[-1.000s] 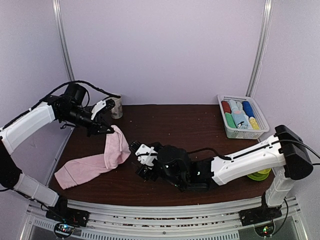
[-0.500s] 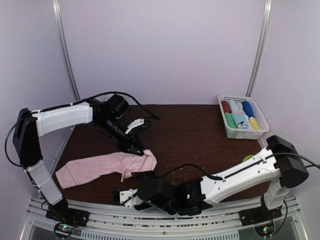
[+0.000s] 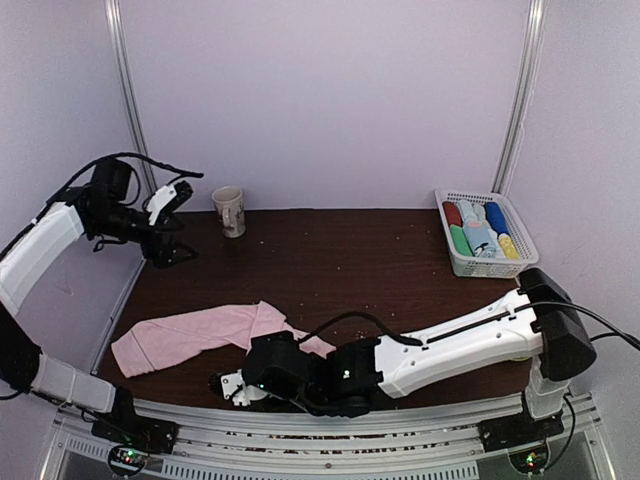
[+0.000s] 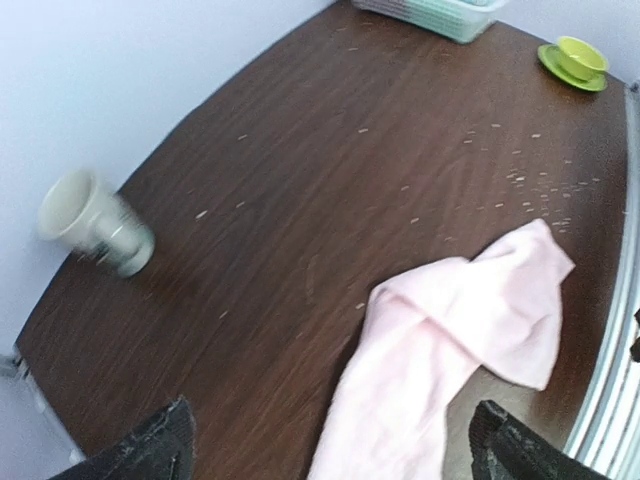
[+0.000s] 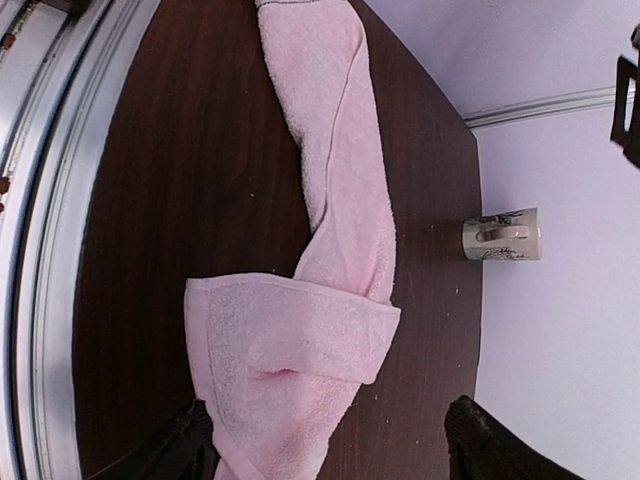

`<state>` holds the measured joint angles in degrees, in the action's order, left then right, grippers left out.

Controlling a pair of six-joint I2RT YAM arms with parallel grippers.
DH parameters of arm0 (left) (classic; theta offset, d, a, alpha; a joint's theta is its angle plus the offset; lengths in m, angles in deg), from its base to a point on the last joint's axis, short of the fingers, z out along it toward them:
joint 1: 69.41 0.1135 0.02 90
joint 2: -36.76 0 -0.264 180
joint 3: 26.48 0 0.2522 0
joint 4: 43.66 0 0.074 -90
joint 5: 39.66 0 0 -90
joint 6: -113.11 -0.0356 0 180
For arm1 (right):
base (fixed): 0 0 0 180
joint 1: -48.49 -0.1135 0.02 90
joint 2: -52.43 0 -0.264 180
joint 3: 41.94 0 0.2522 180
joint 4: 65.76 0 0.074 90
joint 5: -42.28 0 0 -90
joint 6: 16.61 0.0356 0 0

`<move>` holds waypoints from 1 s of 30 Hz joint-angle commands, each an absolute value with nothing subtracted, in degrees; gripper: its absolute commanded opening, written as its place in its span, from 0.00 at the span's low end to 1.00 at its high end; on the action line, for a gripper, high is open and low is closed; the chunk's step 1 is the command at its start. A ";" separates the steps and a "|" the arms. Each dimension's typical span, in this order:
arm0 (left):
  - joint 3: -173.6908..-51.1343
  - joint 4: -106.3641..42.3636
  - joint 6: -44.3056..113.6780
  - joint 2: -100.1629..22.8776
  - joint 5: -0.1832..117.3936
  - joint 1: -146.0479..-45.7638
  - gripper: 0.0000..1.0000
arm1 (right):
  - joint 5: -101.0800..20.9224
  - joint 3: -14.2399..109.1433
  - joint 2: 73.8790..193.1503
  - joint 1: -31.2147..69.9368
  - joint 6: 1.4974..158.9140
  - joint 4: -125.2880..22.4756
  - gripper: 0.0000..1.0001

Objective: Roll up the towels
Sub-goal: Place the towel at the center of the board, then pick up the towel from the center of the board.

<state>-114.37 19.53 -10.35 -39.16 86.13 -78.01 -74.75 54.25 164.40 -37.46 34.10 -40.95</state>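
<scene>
One pale pink terry towel (image 3: 200, 330) lies loose on the dark wooden table (image 3: 380, 250), near the front-left edge. It is crumpled, with one end folded over, and not yet rolled. Several rolled cloths (image 3: 478, 232) sit in the white slatted plastic basket (image 3: 480, 268) at the far right, so I count those as done. My left gripper (image 3: 186, 222) hangs high at the back left, jaws spread wide and empty. My right gripper (image 5: 330, 440) sits low at the towel's folded end, jaws well apart and gripping nothing. Rolling this towel is the work I judge left.

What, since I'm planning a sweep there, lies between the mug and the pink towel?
Only bare tabletop with scattered pale crumbs, from mug to pink towel, clearest in the left wrist view.
</scene>
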 commanded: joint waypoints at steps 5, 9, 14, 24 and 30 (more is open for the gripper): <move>-96.94 19.80 -19.88 -27.44 82.54 -54.46 0.98 | -78.57 58.86 175.20 -35.27 38.01 -43.25 0.79; -93.03 17.61 -21.85 -29.02 83.15 -48.41 0.98 | -80.72 62.62 180.15 -35.20 44.56 -41.77 0.75; -93.15 17.63 -23.54 -32.25 85.96 -43.16 0.98 | -77.84 61.23 179.65 -35.23 50.49 -45.01 0.73; -89.21 13.70 -22.21 -31.67 87.33 -41.11 0.98 | -74.92 63.99 184.31 -35.42 55.94 -45.20 0.74; -87.42 11.68 -20.90 -31.18 87.26 -41.11 0.98 | -74.61 64.09 184.34 -35.38 62.89 -45.17 0.90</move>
<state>-88.41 14.88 -21.86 -32.23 85.61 -41.62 -75.18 63.19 183.06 -35.21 56.88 -45.78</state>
